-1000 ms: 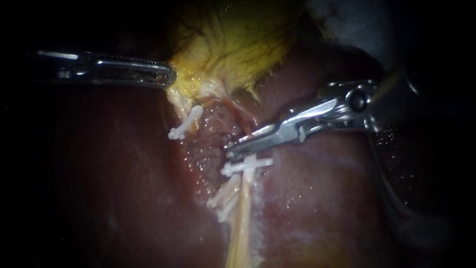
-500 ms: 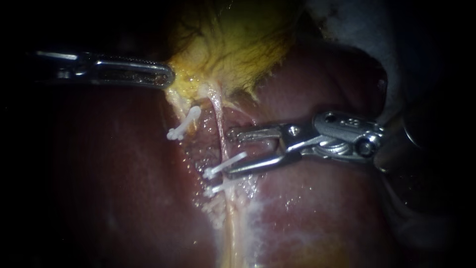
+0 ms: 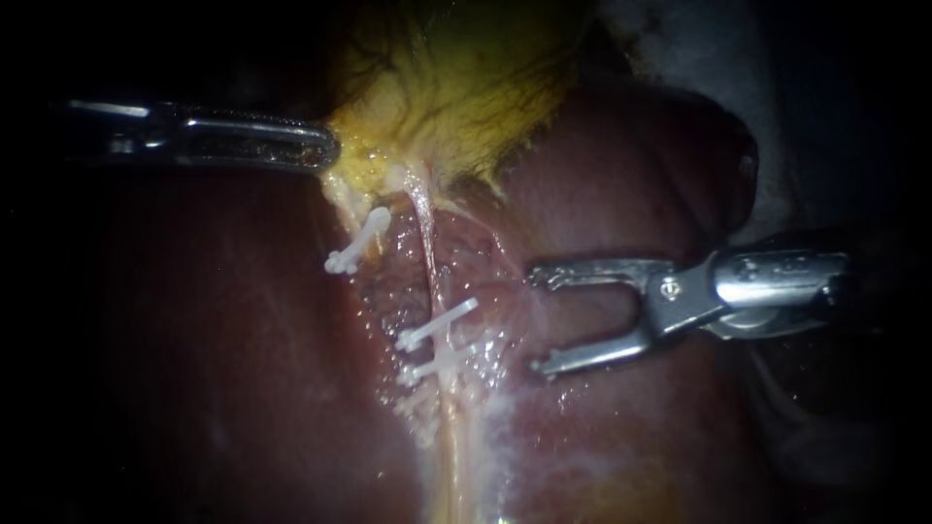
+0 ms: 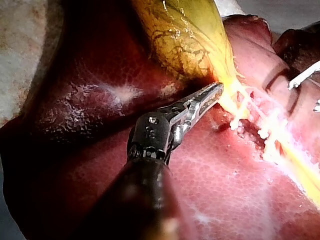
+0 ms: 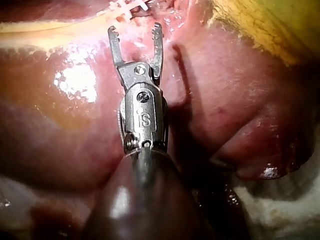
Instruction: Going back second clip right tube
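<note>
Left instrument (image 3: 328, 152): in from the left edge of the endoscope view, jaws clamped together on the yellow rim of the gallbladder (image 3: 466, 87).
Lone clip (image 3: 359, 241): white, tilted, just below those jaws, on the pale strand at the gallbladder's lower edge.
Liver (image 3: 243, 369): dark red and wet, under everything here.
Right tube (image 3: 427, 252): thin pale cord, running from the gallbladder down along the raw groove in the liver.
Upper clip (image 3: 437, 323): white, slanted across the right tube.
Lower clip (image 3: 434, 366): just under the upper one, nearly parallel, also across the right tube. Cannot tell whether the two touch.
Right instrument (image 3: 534, 323): in from the right edge, jaws spread wide with nothing between them, over bare liver surface.
Clips against the right instrument: both to the left of the jaw tips — near, but apart, with a strip of glistening tissue between. Level with the gap of the jaws in the endoscope view, straight ahead of the tips in the right wrist view.
Change from half a second ago: then, right jaws astride the right tube at the upper clip, lower jaw against that clip. Now drawn away to the right — clear of tube and clip, gap wider.
Unchanged: both clips seated on the tube, lone clip in place, left instrument's hold on the gallbladder.
</note>
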{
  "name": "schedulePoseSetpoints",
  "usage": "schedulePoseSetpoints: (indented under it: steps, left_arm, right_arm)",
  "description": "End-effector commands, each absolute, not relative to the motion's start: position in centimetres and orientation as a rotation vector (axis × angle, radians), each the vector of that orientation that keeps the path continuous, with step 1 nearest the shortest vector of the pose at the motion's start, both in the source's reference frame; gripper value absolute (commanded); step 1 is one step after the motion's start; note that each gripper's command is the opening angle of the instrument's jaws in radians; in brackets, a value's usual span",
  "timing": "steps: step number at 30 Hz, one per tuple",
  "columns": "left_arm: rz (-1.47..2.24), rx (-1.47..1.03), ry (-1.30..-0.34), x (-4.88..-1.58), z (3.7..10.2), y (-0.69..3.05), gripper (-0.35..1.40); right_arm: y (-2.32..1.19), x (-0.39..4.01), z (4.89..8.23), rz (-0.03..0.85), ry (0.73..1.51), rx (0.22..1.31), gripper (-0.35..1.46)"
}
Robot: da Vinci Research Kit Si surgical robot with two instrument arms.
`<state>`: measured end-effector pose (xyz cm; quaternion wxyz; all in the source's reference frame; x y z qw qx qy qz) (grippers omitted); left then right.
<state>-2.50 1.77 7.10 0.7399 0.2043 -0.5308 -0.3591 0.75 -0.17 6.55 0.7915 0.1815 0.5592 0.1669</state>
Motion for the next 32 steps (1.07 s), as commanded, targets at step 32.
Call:
schedulePoseSetpoints:
  steps: [32]
  left_arm:
    - [-0.777, 0.435, -1.169, -2.89, 7.46, 1.64, -0.35]
  right_arm:
    - [-0.09, 0.60, 6.36, 0.338, 1.186, 0.378, 0.60]
